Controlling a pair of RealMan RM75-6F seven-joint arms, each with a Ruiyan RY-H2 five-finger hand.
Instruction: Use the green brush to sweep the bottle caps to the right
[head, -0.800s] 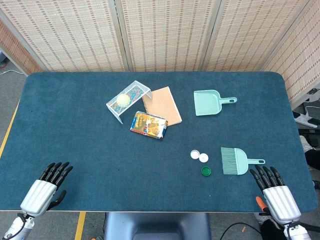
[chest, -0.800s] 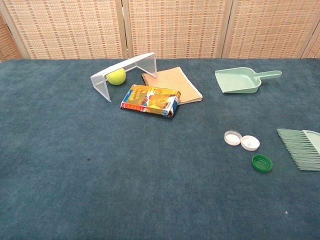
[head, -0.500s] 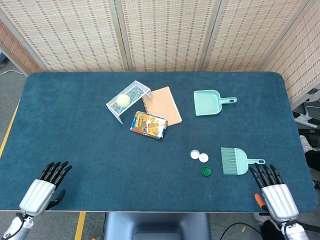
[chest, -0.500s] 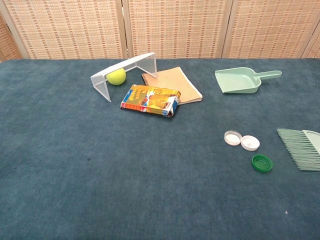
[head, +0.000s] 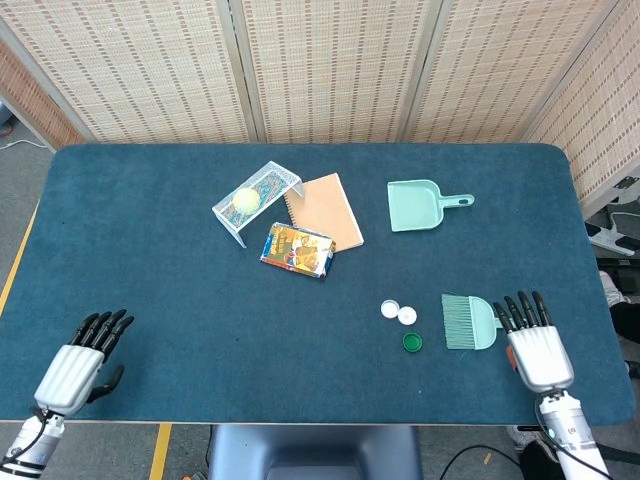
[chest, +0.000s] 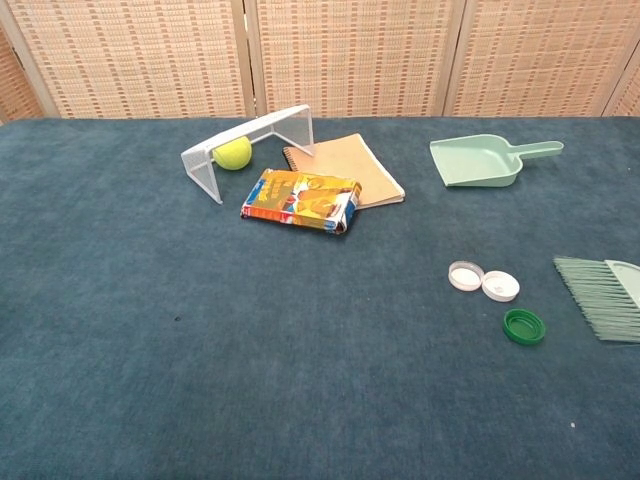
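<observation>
The green brush (head: 466, 322) (chest: 603, 295) lies flat at the table's front right, bristles pointing left. Its handle is hidden under my right hand (head: 533, 340), whose fingers are spread over it; whether they touch it I cannot tell. Two white bottle caps (head: 399, 312) (chest: 483, 281) sit side by side just left of the bristles. A green cap (head: 412, 342) (chest: 524, 326) lies a little nearer the front edge. My left hand (head: 80, 359) hovers open at the front left corner, holding nothing. The chest view shows neither hand.
A green dustpan (head: 418, 206) (chest: 480, 160) lies behind the caps. Left of it are a tan notebook (head: 326, 210), a colourful box (head: 296, 249) and a small white wire goal (head: 258, 198) with a yellow ball (head: 245, 200) inside. The table's front edge (head: 300, 419) is close to both hands.
My right hand has moved forward, away from the front edge, and now covers the brush handle. My left hand has moved slightly forward and left. Brush and caps have not moved.
</observation>
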